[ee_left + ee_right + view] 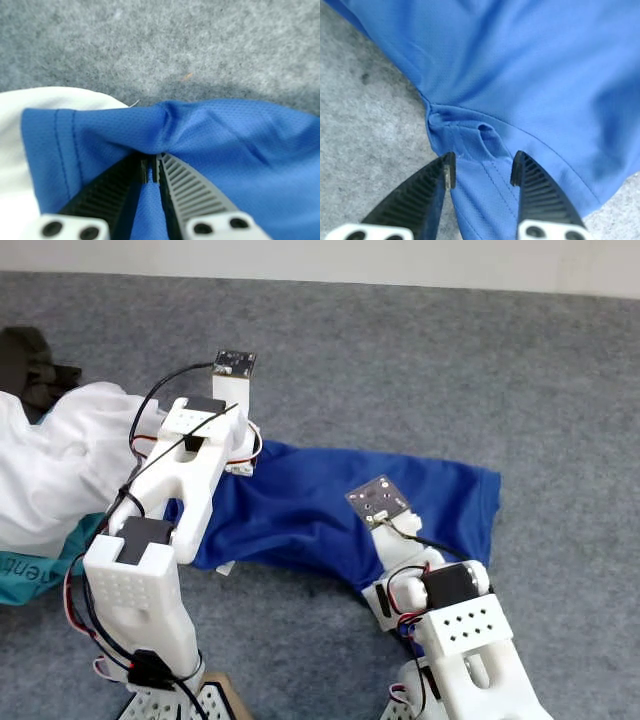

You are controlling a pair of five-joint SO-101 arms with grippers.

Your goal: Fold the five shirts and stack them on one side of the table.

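Blue shirt [330, 510] lies spread, touching the white shirt [60, 465]; I judge the fold is just starting. My left gripper [151, 167] pinches its edge there; right gripper [482, 171] gapes astride the hem farther off. Next I'd close right, then lift both.

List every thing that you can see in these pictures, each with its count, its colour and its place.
blue shirt: one, blue, spread across the middle of the table, between the two arms.
white shirt: one, white, bunched at the left side of the high view, next to the blue shirt's end.
teal shirt: one, teal, partly under the white shirt, on its near side.
dark garment: one, dark, at the far left, behind the white shirt.
table: one, grey, rough surface, under everything.
left gripper: one, black fingers, shut on the blue shirt's edge beside the white shirt.
right gripper: one, black fingers, open, astride a small fold at the blue shirt's near hem.
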